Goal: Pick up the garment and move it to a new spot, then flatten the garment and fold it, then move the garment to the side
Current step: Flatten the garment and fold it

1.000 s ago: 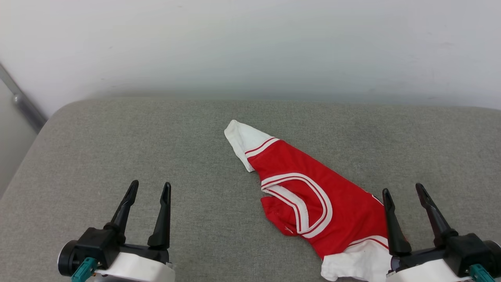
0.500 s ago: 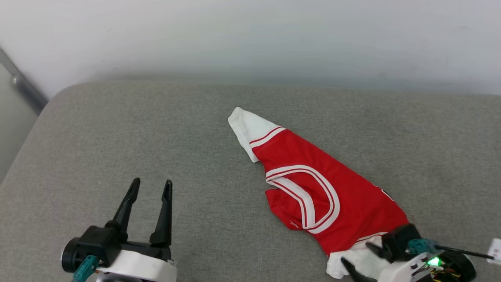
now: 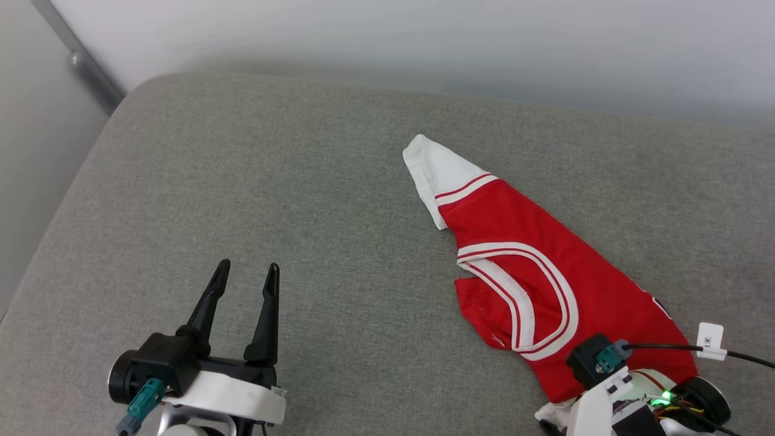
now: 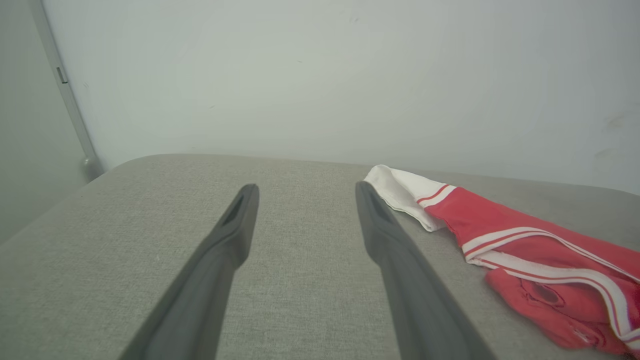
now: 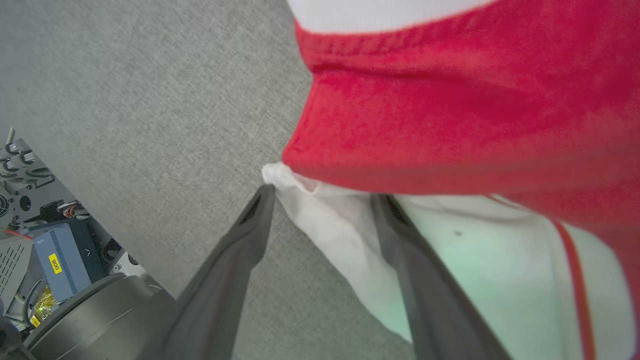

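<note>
The garment lies crumpled in a diagonal band on the right half of the grey cushion. My right gripper is down at its near end, fingers spread wide, with the near white sleeve lying between them and nothing pinched yet. To lift it well, I judge I should sink low enough that the whole sleeve hem sits between the fingers, close firmly, then raise slowly, since thin jersey may slip out or catch on the weave below. My left gripper hovers spread and empty over bare cushion, well apart from the garment and placed to reach for the far white sleeve later. The cushion is flat woven fabric with a rounded corner. Behind it stands a plain pale wall, with a metal rail slanting at the left.
</note>
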You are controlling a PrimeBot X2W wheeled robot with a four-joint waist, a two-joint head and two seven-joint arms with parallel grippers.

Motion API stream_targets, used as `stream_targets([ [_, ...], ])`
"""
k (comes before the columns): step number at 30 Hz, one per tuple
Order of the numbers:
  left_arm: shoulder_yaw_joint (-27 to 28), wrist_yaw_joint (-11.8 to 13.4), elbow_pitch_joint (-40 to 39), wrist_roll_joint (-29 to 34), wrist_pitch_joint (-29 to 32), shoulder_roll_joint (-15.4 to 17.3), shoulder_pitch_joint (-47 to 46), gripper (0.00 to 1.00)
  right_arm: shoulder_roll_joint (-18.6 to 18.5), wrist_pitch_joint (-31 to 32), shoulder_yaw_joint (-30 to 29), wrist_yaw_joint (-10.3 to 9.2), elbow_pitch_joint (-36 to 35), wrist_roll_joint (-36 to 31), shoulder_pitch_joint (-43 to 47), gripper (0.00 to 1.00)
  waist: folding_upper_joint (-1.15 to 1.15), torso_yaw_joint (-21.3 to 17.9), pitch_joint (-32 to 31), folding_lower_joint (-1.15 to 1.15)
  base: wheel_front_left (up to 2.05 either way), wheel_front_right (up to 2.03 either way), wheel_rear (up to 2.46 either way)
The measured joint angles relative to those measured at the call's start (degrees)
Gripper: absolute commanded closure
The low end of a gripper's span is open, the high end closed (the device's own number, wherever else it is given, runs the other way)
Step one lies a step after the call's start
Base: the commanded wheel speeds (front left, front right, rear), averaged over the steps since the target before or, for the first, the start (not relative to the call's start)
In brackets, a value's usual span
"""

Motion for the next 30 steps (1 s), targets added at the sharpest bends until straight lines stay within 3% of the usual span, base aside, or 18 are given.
stream_targets([
  [8,1.0,-0.5,0.5,0.5,0.0,-0.8,-0.6,0.0,0.1,-1.5,1.3,0.0,5.1,-1.0,-1.4,0.0,0.0,2.1,2.2,-0.01,0.0,0.0,0.0],
  [10,1.3,-0.5,0.7,0.5,0.0,-0.9,-0.7,0.0,0.1,-1.5,1.7,0.0,6.1,-0.9,-2.0,0.8,0.0,2.1,2.3,-0.01,0.0,0.0,0.0],
  [11,1.4,-0.6,0.9,0.6,0.0,-0.9,-0.7,0.0,-0.1,-1.8,1.9,0.01,6.4,-1.0,-2.1,0.58,0.0,2.0,2.2,0.0,0.0,0.0,0.0],
  [12,1.5,-0.6,1.0,0.6,0.0,-1.0,-0.7,0.0,-0.2,-2.3,2.0,0.03,6.7,-0.9,-2.1,1.0,0.0,1.9,2.0,-0.01,0.0,0.0,0.0],
  [18,2.7,-0.8,1.8,0.7,0.0,-1.2,-0.6,0.0,-4.3,-2.4,2.2,0.07,5.8,0.5,-1.0,1.0,0.0,-0.3,0.5,0.0,0.0,0.0,0.0],
  [26,3.2,-0.8,2.0,1.0,0.0,-2.0,-0.5,0.0,-18.2,1.0,-3.5,0.04,3.3,1.5,4.6,1.0,0.0,-3.9,-1.7,0.0,0.0,0.0,0.0],
  [30,3.3,-0.8,2.0,1.1,0.0,-2.3,-0.3,0.0,-22.0,0.8,-7.0,0.03,4.0,1.7,6.4,1.0,0.0,-5.1,-2.0,0.0,0.0,0.0,0.0],
])
